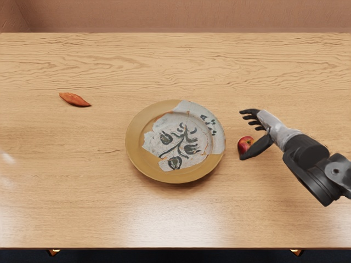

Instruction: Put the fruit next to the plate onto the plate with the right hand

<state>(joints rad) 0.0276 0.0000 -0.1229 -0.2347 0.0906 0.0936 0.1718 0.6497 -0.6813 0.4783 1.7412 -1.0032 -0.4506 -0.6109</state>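
A small red apple (pixel 244 144) rests on the table just right of the plate (pixel 137 150), a tan dish with a white, dark-patterned centre. My right hand (pixel 252 134) comes in from the right edge and hovers at the apple. Its fingers (pixel 250 115) are spread above and behind the fruit, while the thumb lies along the apple's near right side. The hand is open and holds nothing. No left arm shows.
An orange, elongated piece of food (pixel 74 99) lies far left on the wooden table (pixel 175 219). A wall runs along the table's far edge.
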